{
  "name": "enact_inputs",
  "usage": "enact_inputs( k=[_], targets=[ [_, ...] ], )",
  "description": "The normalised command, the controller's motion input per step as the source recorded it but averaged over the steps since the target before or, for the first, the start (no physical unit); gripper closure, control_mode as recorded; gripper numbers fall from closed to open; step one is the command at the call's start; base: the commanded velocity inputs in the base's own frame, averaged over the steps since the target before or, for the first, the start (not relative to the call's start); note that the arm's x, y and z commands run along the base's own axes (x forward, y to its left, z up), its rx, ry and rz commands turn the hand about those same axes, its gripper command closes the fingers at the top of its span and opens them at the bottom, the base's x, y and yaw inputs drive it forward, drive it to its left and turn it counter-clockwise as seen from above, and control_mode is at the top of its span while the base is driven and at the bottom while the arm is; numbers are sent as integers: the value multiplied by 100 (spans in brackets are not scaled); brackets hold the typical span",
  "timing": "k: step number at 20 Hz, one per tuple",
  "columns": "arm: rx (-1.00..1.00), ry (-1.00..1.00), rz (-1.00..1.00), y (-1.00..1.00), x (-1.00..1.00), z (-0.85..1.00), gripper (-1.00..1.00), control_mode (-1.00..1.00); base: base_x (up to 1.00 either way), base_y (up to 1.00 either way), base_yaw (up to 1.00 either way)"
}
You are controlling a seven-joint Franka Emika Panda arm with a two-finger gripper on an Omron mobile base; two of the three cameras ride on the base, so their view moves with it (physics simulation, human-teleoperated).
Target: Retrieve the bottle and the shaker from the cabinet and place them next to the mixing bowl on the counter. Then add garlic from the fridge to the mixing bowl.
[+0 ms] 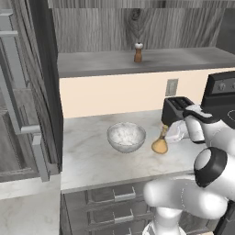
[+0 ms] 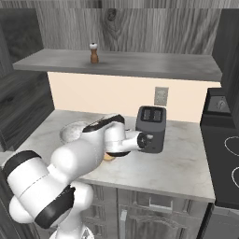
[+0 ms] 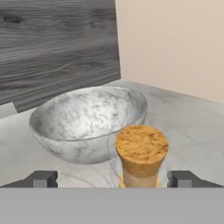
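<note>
The tan gourd-shaped bottle stands upright on the marbled counter, just right of the whitish mixing bowl. My gripper is open at the bottle's neck. In the hand view its fingertips stand wide on either side of the cork-topped bottle without touching it, and the bowl lies just behind. The brown white-topped shaker stands on the cabinet shelf, and is also in the right base view. Garlic and fridge are out of view.
A dark toaster sits close behind my hand against the wall. A black stove borders the counter on the right. A tall dark woodgrain cabinet closes off the left end. Grey drawers run under the worktop.
</note>
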Motion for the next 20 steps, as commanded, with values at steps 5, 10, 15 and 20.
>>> enact_inputs(
  k=[5,10,15,20],
  targets=[
    [0,0,0,0,0,36,-100,-100,0,0,0],
    [0,0,-1,2,-4,67,-100,-100,0,0,0],
    [0,0,-4,6,-9,80,-100,-100,0,0,0],
    [0,1,-7,13,-37,83,-100,-100,0,0,0]
  ],
)
